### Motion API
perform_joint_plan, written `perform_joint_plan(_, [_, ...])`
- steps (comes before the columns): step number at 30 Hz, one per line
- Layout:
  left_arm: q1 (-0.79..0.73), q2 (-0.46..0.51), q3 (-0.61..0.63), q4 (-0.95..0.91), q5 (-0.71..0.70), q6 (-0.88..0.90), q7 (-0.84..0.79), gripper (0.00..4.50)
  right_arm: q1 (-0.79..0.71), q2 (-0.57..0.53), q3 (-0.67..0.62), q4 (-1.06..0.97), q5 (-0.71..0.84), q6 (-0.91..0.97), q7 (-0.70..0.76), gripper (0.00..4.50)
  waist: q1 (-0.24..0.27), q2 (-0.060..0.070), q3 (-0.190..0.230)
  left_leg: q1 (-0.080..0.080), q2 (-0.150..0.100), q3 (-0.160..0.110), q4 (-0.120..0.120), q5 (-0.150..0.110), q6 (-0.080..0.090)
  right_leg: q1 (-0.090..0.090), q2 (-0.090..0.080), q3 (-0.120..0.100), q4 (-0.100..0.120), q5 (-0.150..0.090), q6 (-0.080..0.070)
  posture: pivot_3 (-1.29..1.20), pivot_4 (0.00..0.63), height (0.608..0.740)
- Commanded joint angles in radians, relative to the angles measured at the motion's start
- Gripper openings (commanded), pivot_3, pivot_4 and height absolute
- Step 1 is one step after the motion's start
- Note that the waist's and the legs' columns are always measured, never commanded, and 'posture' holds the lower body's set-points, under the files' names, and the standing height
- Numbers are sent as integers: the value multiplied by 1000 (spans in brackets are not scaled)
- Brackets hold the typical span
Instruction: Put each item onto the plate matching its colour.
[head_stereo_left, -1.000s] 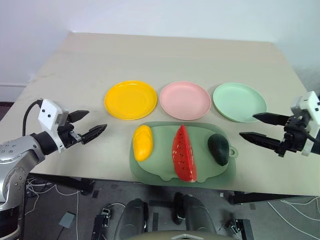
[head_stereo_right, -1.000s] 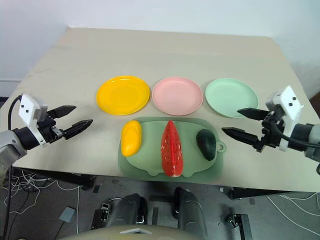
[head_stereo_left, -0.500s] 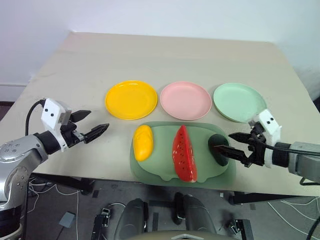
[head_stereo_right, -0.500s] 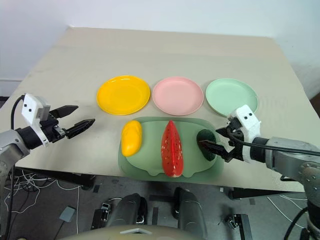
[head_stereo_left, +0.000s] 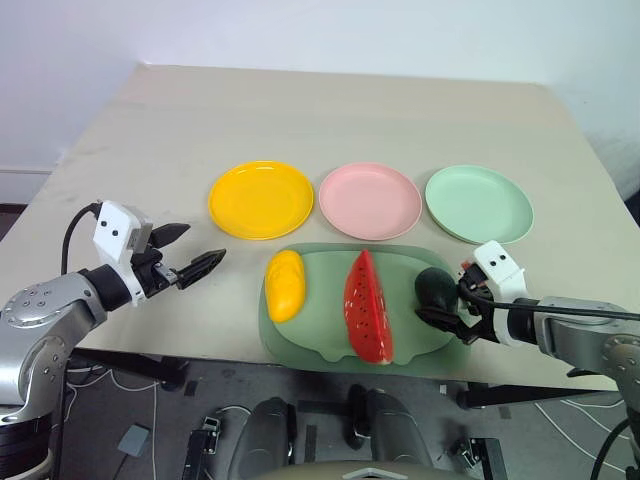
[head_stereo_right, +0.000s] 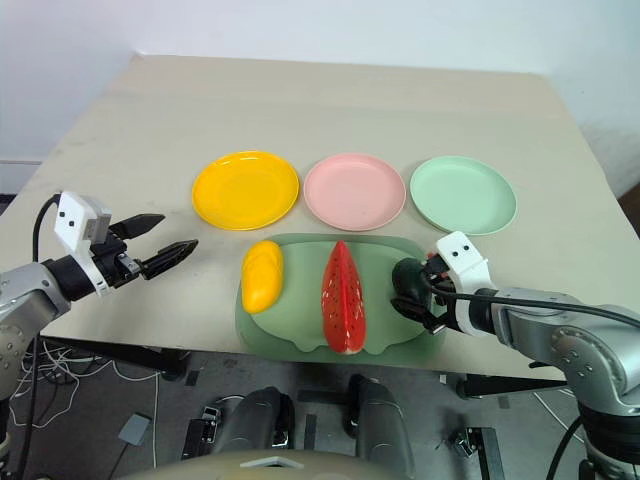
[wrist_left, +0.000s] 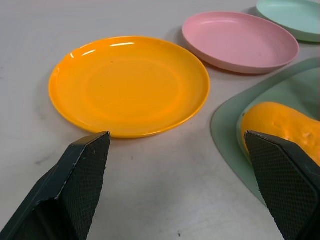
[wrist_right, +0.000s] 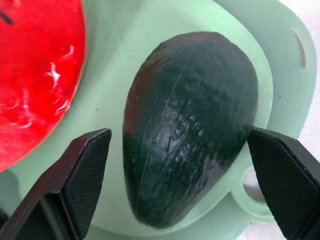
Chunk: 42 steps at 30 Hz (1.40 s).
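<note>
Avocado (wrist_right: 187, 127), dark green and oval, lies on the right of the pale green tray (head_stereo_left: 330, 345), with the red watermelon wedge (head_stereo_left: 366, 306) in the middle and the yellow mango (head_stereo_left: 285, 284) on the left. The right gripper (head_stereo_left: 440, 305) is low over the avocado with its jaws wide apart, one finger on each side of the fruit, and it holds nothing yet. The risk, as I judge it, is the smooth rounded skin: if the fingers close off the widest part, the avocado can squeeze out and roll against the watermelon or off the tray. One finger is also close to the tray's rim beside its tab, so it may catch there and drag the whole tray. The mint green plate (head_stereo_left: 479, 203) waits behind the tray, beside the pink plate (head_stereo_left: 370, 200) and the yellow plate (head_stereo_left: 261, 199); all three are empty. The left gripper (head_stereo_left: 190, 255) hangs wide open and empty above the table (head_stereo_left: 330, 110), to the left of the mango.
</note>
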Motion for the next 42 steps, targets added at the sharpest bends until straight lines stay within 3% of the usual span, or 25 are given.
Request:
perform_joint_plan(1, [7, 5, 36, -38, -18, -7, 2, 4500, -20, 7, -3, 7, -37, -31, 1, 3882, 0, 0, 0, 0, 0, 0, 0, 0, 0, 0, 0, 0, 0, 0, 0, 0, 150, 740])
perform_joint_plan(5, [13, 4, 41, -42, -18, -11, 6, 4500, -47, -31, 4, 9, -57, -60, 56, 2771, 0, 0, 0, 0, 0, 0, 0, 0, 0, 0, 0, 0, 0, 0, 0, 0, 150, 740])
perform_joint_plan(11, [22, 2, 50, -48, -19, -15, 12, 4500, -290, -122, 27, 211, -177, -133, 109, 2737, -5, 1, 0, 0, 0, 0, 0, 0, 0, -1, 0, 0, 0, 0, 0, 0, 150, 740])
perform_joint_plan(15, [18, -1, 42, -45, -16, -20, 15, 4500, -497, -151, 202, 521, -392, -326, 177, 2737, -12, 0, 0, -1, 0, 0, 0, 0, 0, -1, 0, 0, 0, 0, -1, 0, 150, 740])
perform_joint_plan(21, [-1, -6, 24, -41, -8, -30, 20, 4500, -737, -24, 357, 1207, -677, -715, 258, 2737, -27, -1, 0, -2, -2, 3, 0, 0, 0, 0, 0, -1, -1, 0, 0, 0, 150, 740])
perform_joint_plan(26, [4, -5, 35, -54, -16, -27, 22, 4500, -820, 15, 364, 1412, -763, -846, 328, 2737, -30, 1, 1, -3, -1, 3, -1, 2, -2, -3, -1, -1, 1, 0, 0, 0, 150, 740])
perform_joint_plan(27, [9, -7, 34, -57, -15, -29, 22, 4500, -825, 18, 363, 1428, -777, -863, 338, 3079, -34, 1, 1, -3, -1, 3, -1, 2, -2, -3, -1, -1, 1, 0, 0, 0, 150, 740])
perform_joint_plan(30, [13, -13, 28, -61, -14, -32, 24, 4500, -805, -1, 357, 1371, -803, -882, 380, 4004, -39, 1, 1, -2, 0, 1, -1, 1, -1, -2, -1, -1, 1, 0, 0, 0, 150, 740])
perform_joint_plan(33, [7, -15, 25, -54, -19, -29, 17, 4500, -762, -53, 328, 1207, -785, -826, 434, 4492, -46, 2, 1, -2, 0, 0, -1, 1, -1, -2, -1, -1, 1, 0, 0, 0, 150, 740])
perform_joint_plan(37, [13, -14, 6, -45, -11, -36, 0, 4500, -674, -142, 247, 950, -750, -720, 474, 4492, -44, 2, 1, -2, 0, 0, -1, 1, -1, -2, -1, -1, 1, 0, 0, 0, 150, 740])
perform_joint_plan(42, [5, -7, 5, -28, -11, -39, -12, 4500, -606, -200, 49, 531, -425, -301, 613, 4492, -48, 3, 1, -2, 1, 0, -1, 1, -1, -2, -1, -1, 1, 0, 0, 0, 150, 740])
